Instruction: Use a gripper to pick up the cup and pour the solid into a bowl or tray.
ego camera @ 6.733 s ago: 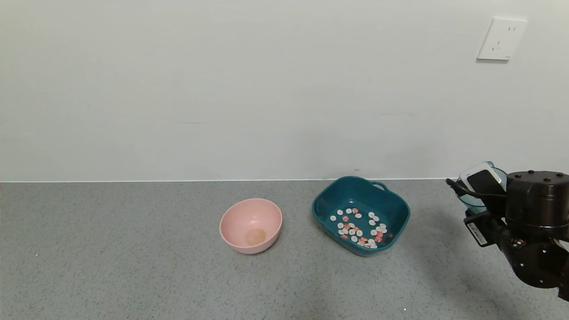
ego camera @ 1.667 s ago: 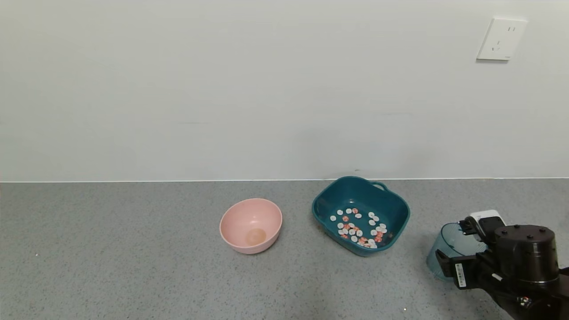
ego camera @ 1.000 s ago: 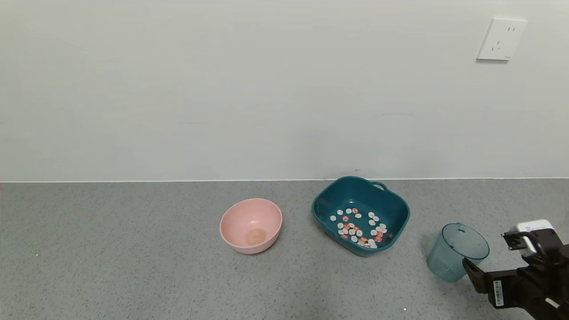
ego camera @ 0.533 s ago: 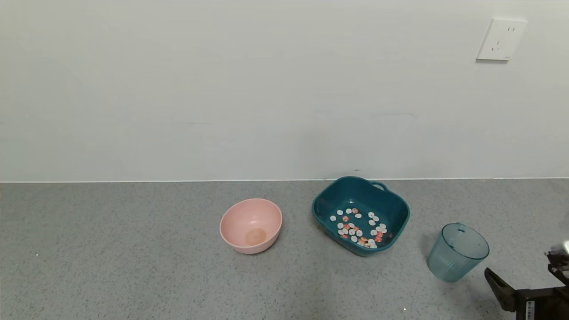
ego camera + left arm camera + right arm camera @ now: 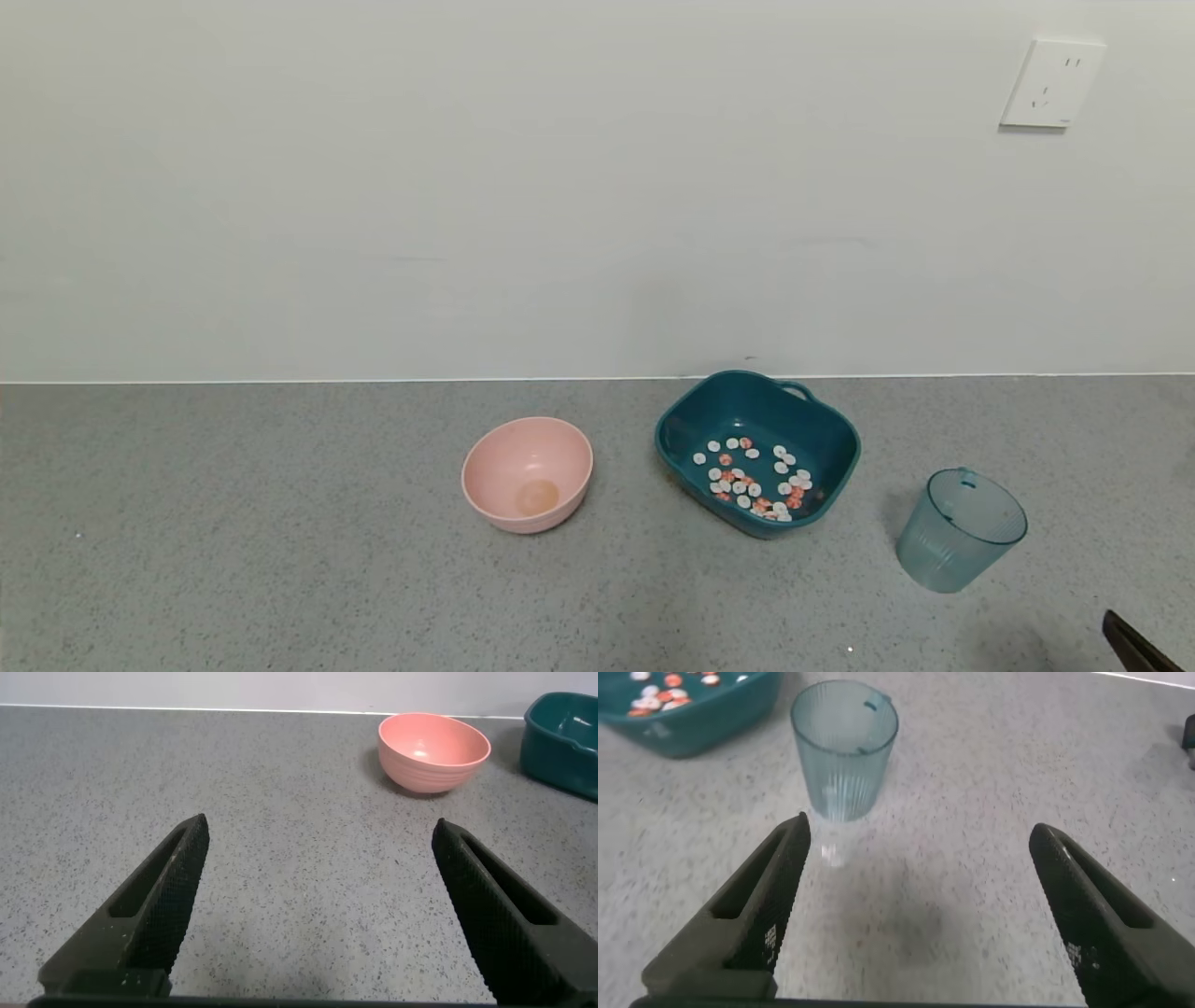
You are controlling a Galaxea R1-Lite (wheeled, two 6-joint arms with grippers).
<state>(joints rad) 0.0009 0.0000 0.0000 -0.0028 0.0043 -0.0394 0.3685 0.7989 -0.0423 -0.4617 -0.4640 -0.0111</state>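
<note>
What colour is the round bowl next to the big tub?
Pink. The round bowl shows best in the head view.

**A bare test bench, more lab than kitchen**

The setting reads as a plain indoor robot workstation. A grey speckled countertop [image 5: 280, 560] runs wall to wall and meets a blank off-white wall [image 5: 467, 187] along a straight seam. The only fixture on that wall is a white socket plate [image 5: 1053, 82], high above and beyond the right gripper [image 5: 915, 915]. Household plastic ware stands on the counter: a ribbed translucent cup [image 5: 844, 747] just ahead of that gripper's spread fingers, a teal tub [image 5: 756, 453] farther off to the cup's side, and a pink bowl [image 5: 434, 751] well ahead of the left gripper [image 5: 322, 910].
</note>
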